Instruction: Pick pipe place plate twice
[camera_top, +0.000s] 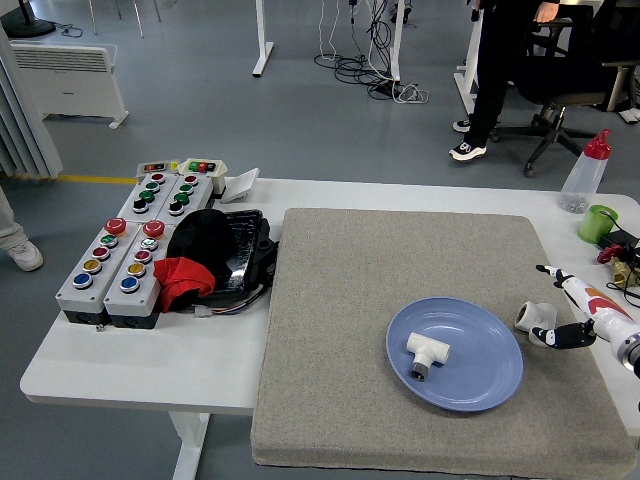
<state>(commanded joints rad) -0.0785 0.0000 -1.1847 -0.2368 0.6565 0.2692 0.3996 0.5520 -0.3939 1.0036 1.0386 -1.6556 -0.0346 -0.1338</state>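
Note:
A white T-shaped pipe fitting (427, 353) lies on the blue plate (480, 385), left of the plate's middle. A second white pipe fitting (533, 317) sits on the grey mat (400, 270) just right of the plate's rim. My right hand (566, 308) is at the right edge of the picture, its fingers spread around that fitting without closing on it; a dark fingertip rests just below it. My left arm is out of sight.
Four grey button boxes (125, 255) and a black and red cloth bundle (205, 255) lie at the left. A clear bottle with a red cap (584, 175) and a green cup (598, 222) stand at the far right. A person stands far behind.

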